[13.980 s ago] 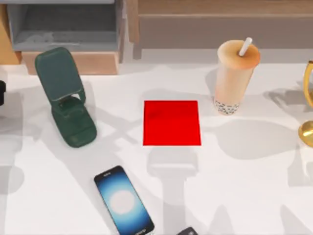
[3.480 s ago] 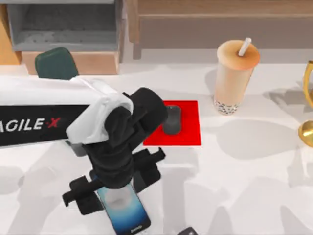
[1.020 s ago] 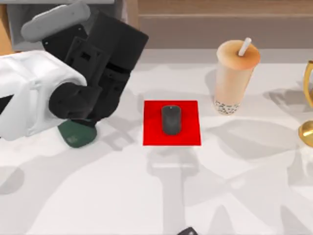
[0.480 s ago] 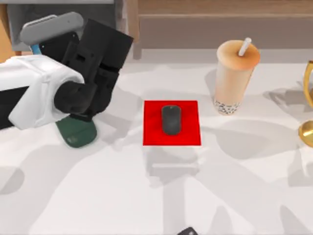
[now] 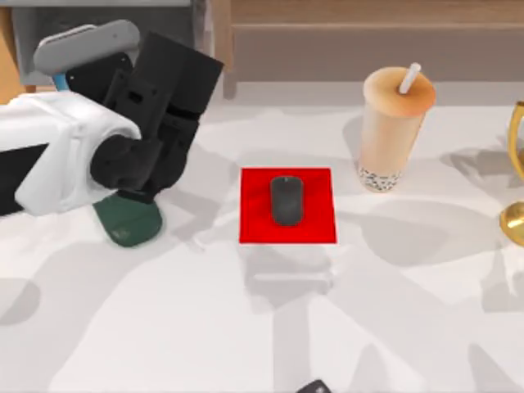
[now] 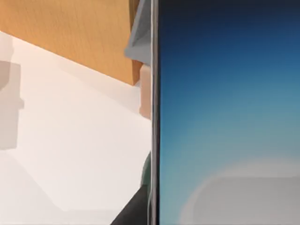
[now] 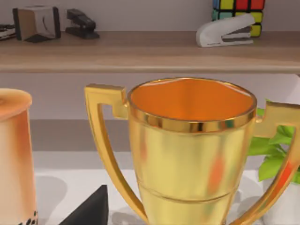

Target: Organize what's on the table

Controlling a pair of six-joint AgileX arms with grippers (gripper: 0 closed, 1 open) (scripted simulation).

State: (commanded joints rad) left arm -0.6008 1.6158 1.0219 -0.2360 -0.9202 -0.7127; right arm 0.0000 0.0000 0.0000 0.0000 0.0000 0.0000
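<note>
The left tool (image 5: 123,98) holds the phone (image 6: 225,112) clamped above the green stand (image 5: 127,221), ready to seat it there.

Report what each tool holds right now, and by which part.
The left tool carries the phone above the green stand; the grip point is hidden. The right tool holds nothing.

Glossy gilt metal trophy (image 7: 190,154); matt wooden shelf (image 7: 140,51).

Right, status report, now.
Left hand over the dark green stand, gripping the blue-screened phone. Black mouse on red square mat. White table: nothing blocking.
</note>
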